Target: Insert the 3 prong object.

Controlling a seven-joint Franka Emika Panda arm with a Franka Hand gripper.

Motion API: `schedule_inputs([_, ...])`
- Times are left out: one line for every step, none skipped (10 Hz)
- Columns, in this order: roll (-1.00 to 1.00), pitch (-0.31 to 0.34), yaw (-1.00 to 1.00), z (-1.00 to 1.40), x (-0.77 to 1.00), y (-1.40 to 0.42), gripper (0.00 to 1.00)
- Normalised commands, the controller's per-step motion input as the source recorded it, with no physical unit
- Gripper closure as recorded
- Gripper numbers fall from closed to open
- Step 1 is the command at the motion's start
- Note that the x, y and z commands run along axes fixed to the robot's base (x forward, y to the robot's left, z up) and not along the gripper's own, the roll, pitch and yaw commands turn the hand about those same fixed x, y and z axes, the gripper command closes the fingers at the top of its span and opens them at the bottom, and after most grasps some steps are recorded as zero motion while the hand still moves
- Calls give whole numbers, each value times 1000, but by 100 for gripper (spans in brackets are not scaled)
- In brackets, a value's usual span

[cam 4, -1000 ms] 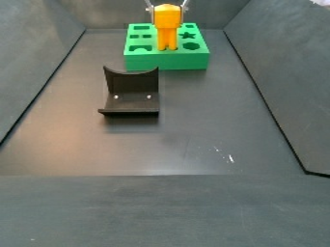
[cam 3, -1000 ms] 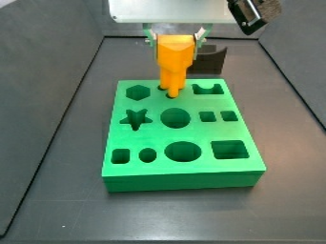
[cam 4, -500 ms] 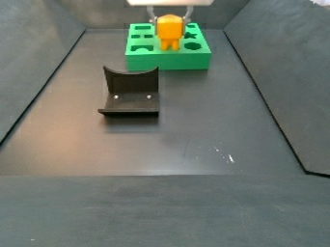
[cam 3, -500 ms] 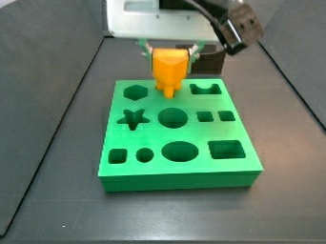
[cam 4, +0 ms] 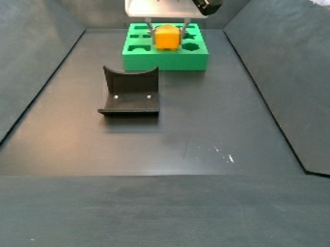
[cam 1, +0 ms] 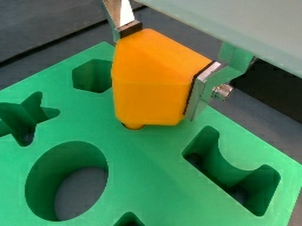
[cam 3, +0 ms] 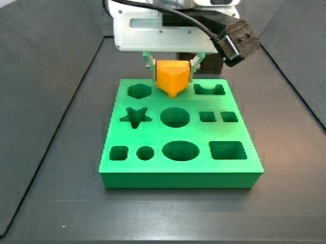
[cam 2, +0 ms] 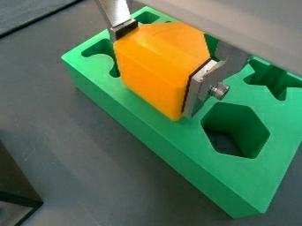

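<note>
My gripper (cam 3: 173, 74) is shut on the bright orange 3 prong object (cam 3: 173, 78), which stands upright with its tapered lower end sunk into a hole in the back row of the green board (cam 3: 192, 172). In both wrist views the silver fingers (cam 1: 207, 86) (cam 2: 202, 82) clamp the object (cam 1: 154, 78) (cam 2: 160, 65) on two sides, and its base meets the green board (cam 1: 154, 172) (cam 2: 154, 150). In a side view the object (cam 4: 167, 37) sits low in the board (cam 4: 188, 60) under my gripper (cam 4: 167, 32). The prongs are mostly hidden.
The board has hexagon (cam 3: 137, 93), star (cam 3: 133, 118), round (cam 3: 174, 117) and arch-shaped (cam 3: 208, 89) holes. The dark fixture (cam 4: 129, 94) stands on the black floor in front of the board. A dark block (cam 3: 204, 69) sits behind the board.
My gripper has come down with the orange object; the object has sunk further into the board hole, so less of it shows above the board than a second ago.
</note>
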Motion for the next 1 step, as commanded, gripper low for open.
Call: schedule_inputs([0,0,0,0,0,0,100])
